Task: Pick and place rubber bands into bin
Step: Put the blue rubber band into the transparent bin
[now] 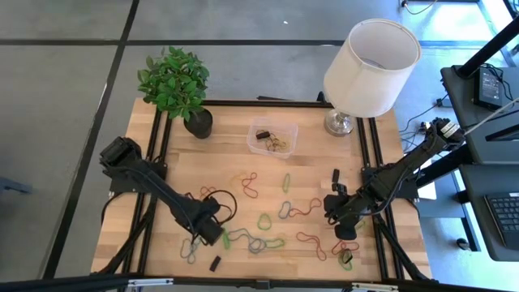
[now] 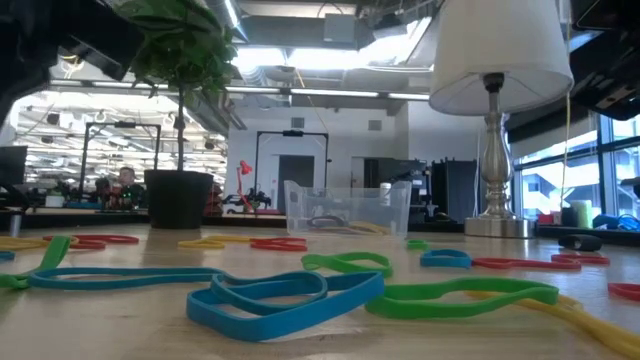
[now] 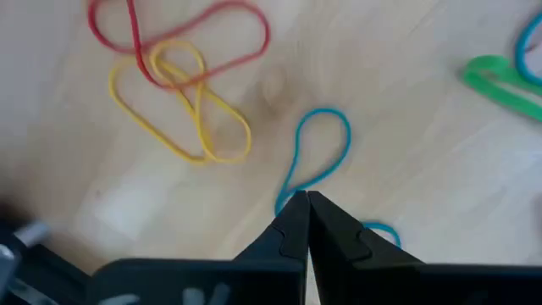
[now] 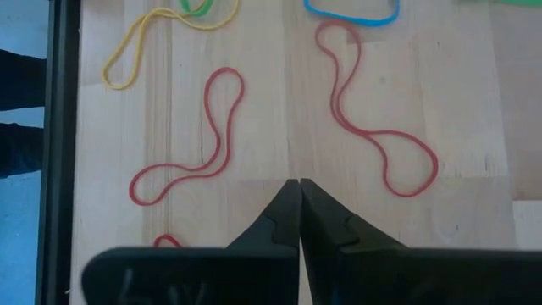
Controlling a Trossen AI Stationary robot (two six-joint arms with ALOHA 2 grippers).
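Rubber bands in red, green, blue, yellow and orange lie scattered over the wooden table [image 1: 268, 207]; some lie in the clear bin [image 1: 272, 138] at the far middle, also seen in the low view [image 2: 347, 208]. My left gripper [image 3: 302, 200] is low over the near left part of the table [image 1: 216, 231], shut and empty above a blue rubber band [image 3: 322, 148] next to a yellow one [image 3: 182, 110] and a red one [image 3: 190, 38]. My right gripper [image 4: 299, 183] is shut at the near right [image 1: 345, 235], between two red bands [image 4: 199, 144] [image 4: 381, 135], touching neither. My left gripper holds nothing; the blue rubber band lies on the table below its fingertips. The loop's wide part [image 3: 330, 119] lies flat on the table, and another piece of blue [image 3: 383, 229] shows beside the far finger.
A black plant pot [image 1: 198, 123] with a green plant stands at the far left, and a white-shaded lamp [image 1: 369, 69] at the far right. A small black block [image 1: 216, 264] lies near the front edge. Black frame rails [image 1: 375, 162] run along both sides.
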